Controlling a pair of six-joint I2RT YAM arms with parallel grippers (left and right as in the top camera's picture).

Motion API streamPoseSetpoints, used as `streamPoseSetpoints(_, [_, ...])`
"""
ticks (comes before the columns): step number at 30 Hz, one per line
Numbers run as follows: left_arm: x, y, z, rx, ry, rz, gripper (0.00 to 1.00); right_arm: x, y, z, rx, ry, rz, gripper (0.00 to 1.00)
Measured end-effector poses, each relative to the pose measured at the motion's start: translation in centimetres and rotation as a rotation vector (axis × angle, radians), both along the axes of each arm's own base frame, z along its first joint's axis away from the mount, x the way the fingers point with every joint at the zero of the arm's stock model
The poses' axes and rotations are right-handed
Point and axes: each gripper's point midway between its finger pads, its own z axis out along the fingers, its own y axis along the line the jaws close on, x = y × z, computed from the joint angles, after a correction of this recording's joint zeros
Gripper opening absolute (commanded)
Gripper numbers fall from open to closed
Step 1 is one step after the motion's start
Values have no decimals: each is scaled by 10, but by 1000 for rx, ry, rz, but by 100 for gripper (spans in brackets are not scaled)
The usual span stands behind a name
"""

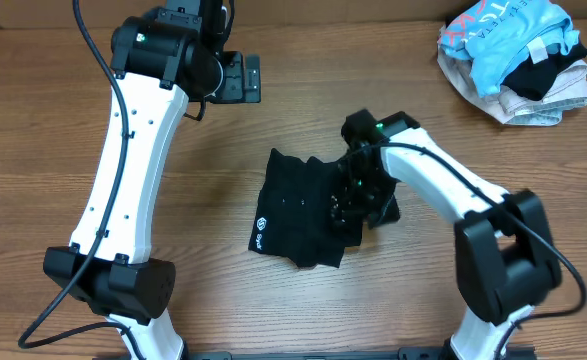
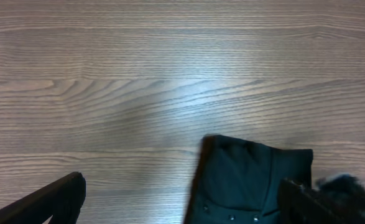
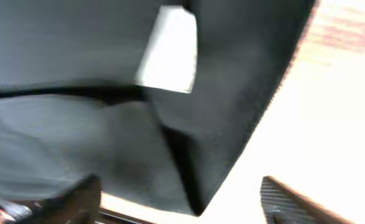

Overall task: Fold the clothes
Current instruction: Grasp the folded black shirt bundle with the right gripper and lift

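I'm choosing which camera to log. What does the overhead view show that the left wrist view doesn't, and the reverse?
Only overhead: the pile of clothes at the table's corner, and the white logo on the black garment. Only left wrist: its own fingers, seen spread wide. Both: the black garment lying on the wooden table.

Black garment (image 1: 298, 215), white logo (image 1: 260, 232) at its near-left corner, lay mid wooden table (image 1: 53, 150). Right gripper (image 1: 358, 195) was moving over its right edge. Left gripper (image 1: 243, 78) hung far left. Mixed clothes pile (image 1: 513, 55) sat far right.
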Motion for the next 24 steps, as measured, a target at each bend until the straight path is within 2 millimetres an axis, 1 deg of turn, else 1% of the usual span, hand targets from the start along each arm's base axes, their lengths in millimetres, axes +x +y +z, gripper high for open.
streamPoseSetpoints(3, [0, 2, 0, 8, -1, 4, 100, 13, 6, 10, 37, -78, 1, 100])
streamPoseSetpoints(5, [0, 2, 0, 13, -1, 6, 100, 21, 11, 11, 59, -111, 0, 100])
streamPoseSetpoints(7, [0, 3, 0, 14, -1, 7, 100, 28, 20, 10, 106, -141, -5, 100])
streamPoseSetpoints(9, [0, 3, 0, 16, 0, 8, 100, 31, 29, 8, 156, -151, -18, 100])
streamPoseSetpoints(11, [0, 3, 0, 17, 0, 8, 100, 29, 32, 2, 180, -134, -49, 100])
streamPoseSetpoints(13, [-1, 3, -1, 18, 3, 8, 100, 23, 32, -6, 175, -107, -94, 100])
streamPoseSetpoints(16, [-1, 4, -1, 19, 6, 8, 100, 10, 24, -20, 127, -54, -161, 100])
streamPoseSetpoints(18, [-1, 4, -1, 19, 6, 8, 100, 5, 19, -29, 104, -38, -200, 100])
streamPoseSetpoints(20, [-1, 4, -1, 21, 5, 9, 100, 6, 19, -35, 101, -39, -230, 100])
streamPoseSetpoints(24, [-1, 4, -1, 22, 5, 10, 100, 15, 24, -39, 130, -65, -281, 100])
